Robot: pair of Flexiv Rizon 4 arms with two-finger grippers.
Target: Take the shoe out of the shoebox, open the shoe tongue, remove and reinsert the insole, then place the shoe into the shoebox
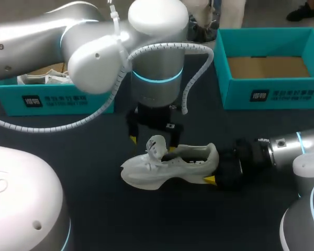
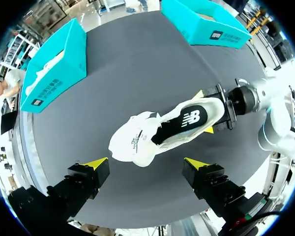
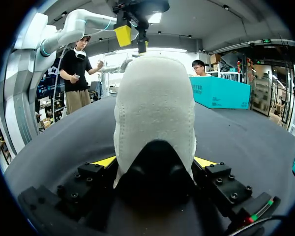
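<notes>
Table (image 1: pixel 104 219): dark.
Shoebox (image 1: pixel 272 94): 2 o'clock, empty.
Second shoebox (image 1: pixel 52 99): 10 o'clock.
Shoe (image 1: pixel 167 167): centre, out of box, toe to 9 o'clock.
Right gripper (image 3: pixel 156 162): clamped on heel from 3 o'clock.
Left gripper (image 2: pixel 145 163): spread wide above shoe.
Step, as judged: opening tongue (image 1: pixel 157 146); next, descend and pinch it.

The shoe (image 1: pixel 170 164) is showing a soft white cloth upper, roughly knitted at the heel, with a smooth black insole (image 2: pixel 174 129) inside, and the table (image 1: pixel 94 209) is looking matt and even. The left box (image 1: pixel 68 102) and the right box (image 1: pixel 235 89) are looking like smooth teal cardboard, the right one plain brown paperboard inside. The left arm (image 1: pixel 26 42) and the right arm (image 1: pixel 306 142) are gleaming in glossy white plastic and satin silver metal, a ribbed white plastic hose (image 1: pixel 199 73) looping by the left.
</notes>
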